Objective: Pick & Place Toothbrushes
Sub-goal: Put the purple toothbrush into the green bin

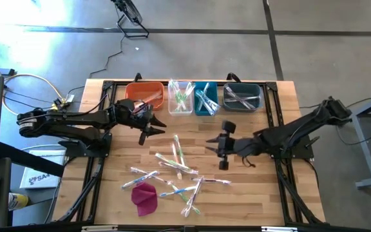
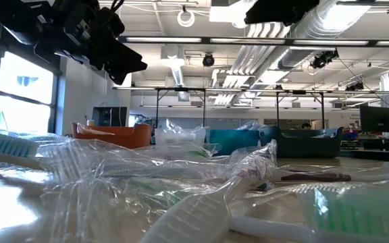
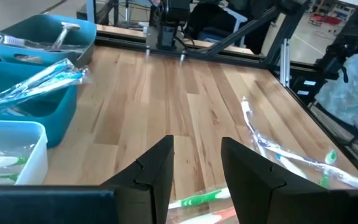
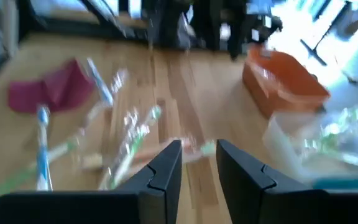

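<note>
A: Where were the toothbrushes (image 1: 176, 169), the thin sticks in clear shiny wrappers w/ pink, green, blue and white handles?

B: Most lay scattered on the light wooden slatted desk (image 1: 269, 193), front-centre, just beside the magenta cloth lump (image 1: 145, 197). Others sat already in the bins along the back edge: orange bin (image 1: 145, 94), clear bin (image 1: 180, 98) w/ green-handled ones, teal bin (image 1: 205, 99), dark blue-grey bin (image 1: 242, 96).

A: Left gripper (image 1: 152, 127)?

B: Hovered over the desk just in front of the orange bin. Left wrist view showed its two dark fingers (image 3: 151, 177) apart w/ a gap between them, nothing held; a green-handled brush lay on the desk below.

A: Right gripper (image 1: 222, 146)?

B: Above the desk, right of centre, near the pile's back-right edge, in front of the teal and dark bins. Its fingers (image 4: 163, 168) stood parted w/ a narrow gap, empty. The wrist view was blurred, so probably a green-tipped brush lay just beyond the tips; couldn't tell exactly.

A: Grippers touching any brush?

B: No, both hung clear of them.
</note>
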`<state>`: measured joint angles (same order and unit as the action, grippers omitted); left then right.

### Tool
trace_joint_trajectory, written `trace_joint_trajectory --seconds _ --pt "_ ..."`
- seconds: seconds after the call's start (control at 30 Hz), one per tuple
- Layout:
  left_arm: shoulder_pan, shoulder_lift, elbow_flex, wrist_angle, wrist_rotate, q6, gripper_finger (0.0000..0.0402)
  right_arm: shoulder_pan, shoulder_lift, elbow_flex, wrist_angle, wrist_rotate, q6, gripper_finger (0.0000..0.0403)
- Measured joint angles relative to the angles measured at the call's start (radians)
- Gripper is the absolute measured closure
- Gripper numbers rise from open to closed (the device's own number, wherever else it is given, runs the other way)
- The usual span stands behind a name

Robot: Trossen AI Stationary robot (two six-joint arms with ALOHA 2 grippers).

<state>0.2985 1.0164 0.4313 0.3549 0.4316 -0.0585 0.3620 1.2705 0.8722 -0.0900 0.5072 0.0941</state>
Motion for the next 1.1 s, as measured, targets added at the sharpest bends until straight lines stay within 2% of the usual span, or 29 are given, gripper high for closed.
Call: trace_joint_trajectory --seconds 0.1,0.3,0.53,0.9,1.1 --pt "0.0 0.0 0.0 -0.016 0.0 0.0 0.027 0.03 0.049 0.039 -0.106 0.027 0.1 0.0309" --pt "0.001 0.0 0.0 -0.039 0.0 0.0 0.027 0.074 0.148 0.088 -0.282 0.001 0.326 0.0309" --pt "0.002 0.0 0.0 -0.046 0.0 0.0 0.027 0.118 0.23 0.089 -0.316 -0.145 0.496 0.0309" --pt "0.002 0.0 0.0 -0.058 0.0 0.008 0.027 0.143 0.393 0.089 -0.321 -0.306 0.587 0.0309" --pt "0.002 0.0 0.0 -0.077 -0.007 0.029 0.027 0.142 0.442 0.089 -0.321 -0.328 0.598 0.0309"
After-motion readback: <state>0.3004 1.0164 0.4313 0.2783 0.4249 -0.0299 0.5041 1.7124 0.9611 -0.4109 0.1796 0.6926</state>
